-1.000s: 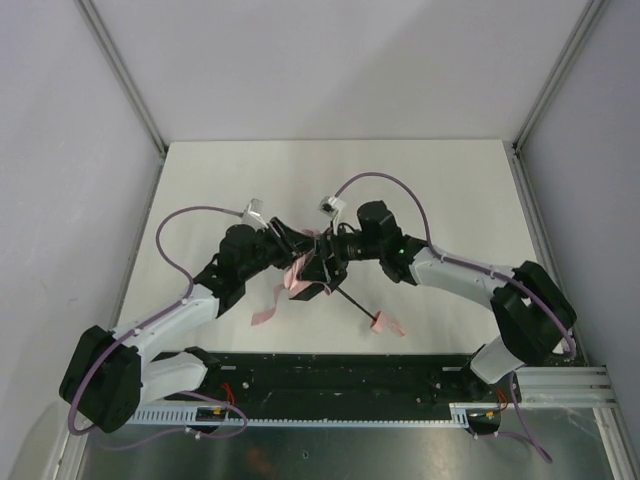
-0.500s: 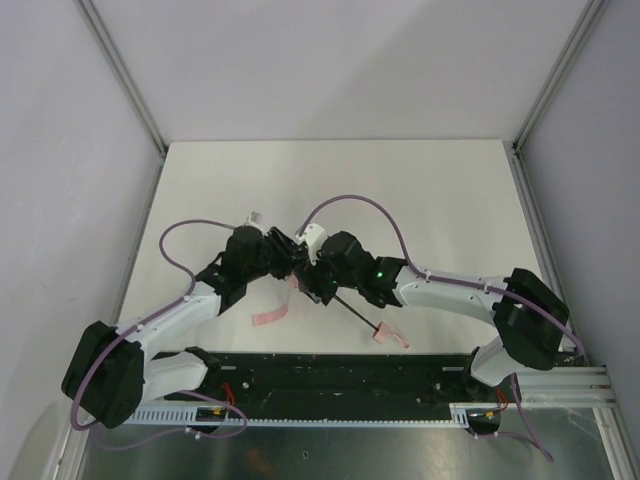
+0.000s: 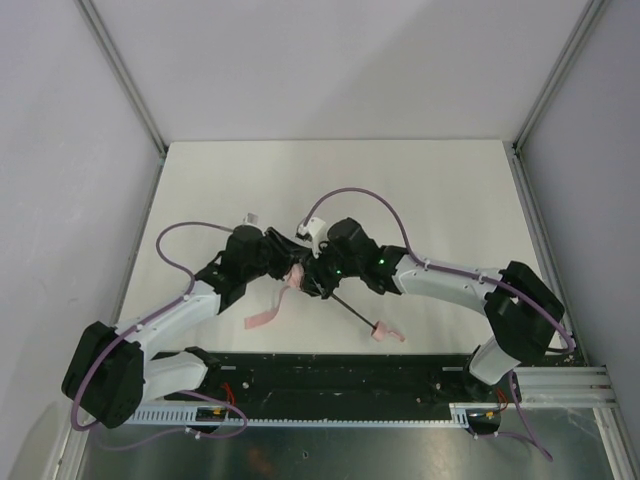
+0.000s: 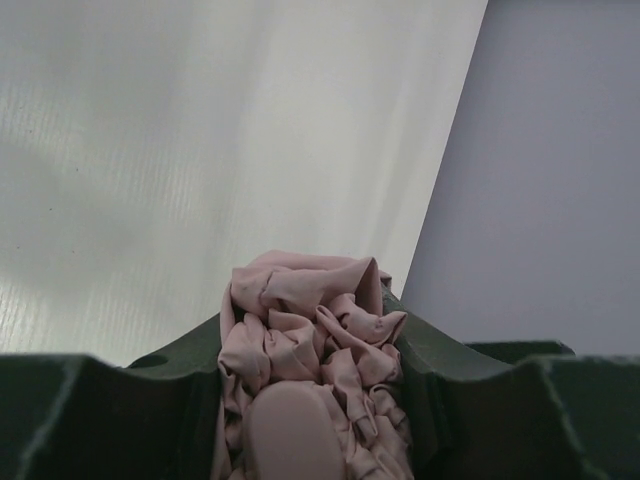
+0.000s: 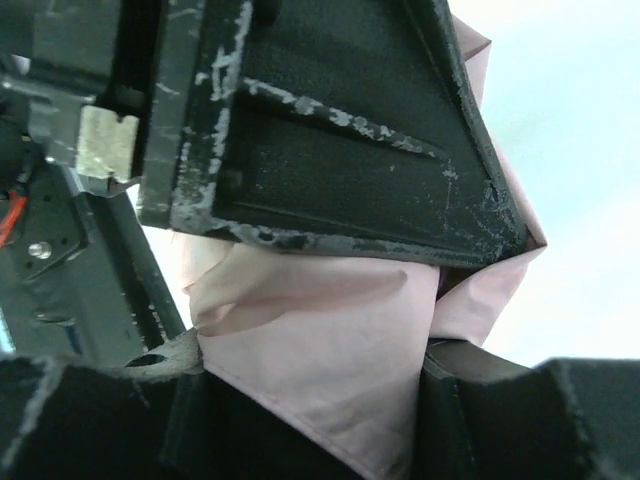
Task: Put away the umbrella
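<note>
The umbrella [image 3: 294, 277] is a crumpled pale pink bundle held between both grippers at mid-table. Its thin black shaft [image 3: 350, 308] slants down right to the small pink handle [image 3: 380, 330] near the front edge. A pink strip [image 3: 263, 318] hangs from the bundle to the table at lower left. My left gripper [image 3: 284, 258] is shut on the bunched fabric [image 4: 300, 340], which fills the gap between its fingers [image 4: 410, 350]. My right gripper [image 3: 311, 277] meets it from the right and is shut on a smooth fold of the fabric [image 5: 320, 330], right under the left gripper's black body [image 5: 330, 130].
The white table [image 3: 420, 190] is boxed in by grey walls on the left, back and right. A black rail [image 3: 340, 370] with the arm bases runs along the near edge. Purple cables [image 3: 360, 195] arch over both wrists.
My right gripper has come down, up against the left gripper, and closed on the pink fabric. The bundle has drawn in tighter. The left gripper has kept its hold.
</note>
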Motion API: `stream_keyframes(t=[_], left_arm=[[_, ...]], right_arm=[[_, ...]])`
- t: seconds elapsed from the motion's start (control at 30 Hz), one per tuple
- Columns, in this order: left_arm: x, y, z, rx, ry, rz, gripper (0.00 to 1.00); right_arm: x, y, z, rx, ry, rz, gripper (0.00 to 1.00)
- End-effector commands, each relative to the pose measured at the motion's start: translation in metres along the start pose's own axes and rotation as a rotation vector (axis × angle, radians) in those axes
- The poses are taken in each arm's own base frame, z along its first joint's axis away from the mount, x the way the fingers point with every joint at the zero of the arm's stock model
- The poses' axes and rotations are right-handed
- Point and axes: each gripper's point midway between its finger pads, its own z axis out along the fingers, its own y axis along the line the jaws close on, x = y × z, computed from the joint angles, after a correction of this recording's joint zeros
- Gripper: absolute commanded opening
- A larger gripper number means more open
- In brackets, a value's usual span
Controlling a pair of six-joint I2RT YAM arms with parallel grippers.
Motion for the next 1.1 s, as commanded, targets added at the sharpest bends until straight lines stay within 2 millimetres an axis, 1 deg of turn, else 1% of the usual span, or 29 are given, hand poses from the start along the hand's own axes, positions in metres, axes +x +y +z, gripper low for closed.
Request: stream_keyframes(t=[0.0,0.07,0.1,0.13,0.17,0.2,0.27,0.4,0.47,0.53,0.63,0.73,0.8,0.83,0.87,0.97,1.0,1.03,1.07], left_arm=[[-0.013,-0.059,-0.016,0.179,-0.056,0.183,0.22],[-0.016,-0.065,-0.022,0.220,-0.086,0.254,0.51],[-0.017,-0.069,-0.026,0.247,-0.100,0.282,0.63],[-0.018,-0.072,-0.029,0.275,-0.112,0.307,0.71],[-0.017,-0.075,-0.031,0.300,-0.118,0.326,0.78],[-0.016,-0.077,-0.033,0.326,-0.119,0.341,0.83],[-0.012,-0.080,-0.035,0.358,-0.108,0.357,0.88],[-0.006,-0.085,-0.037,0.405,-0.085,0.375,0.89],[-0.006,-0.087,-0.037,0.415,-0.082,0.382,0.85],[-0.007,-0.089,-0.037,0.421,-0.091,0.384,0.76],[-0.012,-0.094,-0.039,0.426,-0.113,0.378,0.54],[-0.014,-0.099,-0.041,0.436,-0.122,0.379,0.31],[-0.014,-0.100,-0.040,0.435,-0.118,0.373,0.13],[-0.014,-0.099,-0.039,0.432,-0.113,0.364,0.06],[-0.013,-0.098,-0.039,0.429,-0.110,0.351,0.03],[-0.016,-0.092,-0.038,0.411,-0.125,0.294,0.00],[-0.018,-0.090,-0.039,0.404,-0.135,0.267,0.00],[-0.019,-0.088,-0.039,0.395,-0.143,0.240,0.00],[-0.020,-0.086,-0.039,0.384,-0.149,0.215,0.00]], right_arm=[[-0.062,0.027,-0.022,-0.248,-0.155,0.088,0.00],[-0.069,0.025,-0.032,-0.315,-0.163,0.156,0.00],[-0.072,0.024,-0.036,-0.344,-0.169,0.181,0.00],[-0.075,0.025,-0.040,-0.372,-0.176,0.200,0.00],[-0.078,0.026,-0.043,-0.399,-0.180,0.217,0.00],[-0.082,0.027,-0.047,-0.425,-0.189,0.232,0.00],[-0.089,0.031,-0.053,-0.483,-0.200,0.263,0.00],[-0.100,0.043,-0.065,-0.596,-0.213,0.300,0.00],[-0.104,0.049,-0.070,-0.642,-0.216,0.305,0.00],[-0.106,0.052,-0.075,-0.665,-0.214,0.302,0.00],[-0.103,0.052,-0.077,-0.643,-0.208,0.288,0.00],[-0.095,0.049,-0.078,-0.601,-0.189,0.258,0.00],[-0.092,0.046,-0.077,-0.550,-0.189,0.242,0.00],[-0.090,0.045,-0.076,-0.518,-0.188,0.233,0.00],[-0.089,0.043,-0.074,-0.477,-0.189,0.222,0.04],[-0.088,0.037,-0.068,-0.326,-0.213,0.161,0.31],[-0.086,0.033,-0.065,-0.244,-0.215,0.128,0.42],[-0.084,0.030,-0.062,-0.170,-0.218,0.090,0.51],[-0.083,0.028,-0.059,-0.111,-0.217,0.050,0.57]])
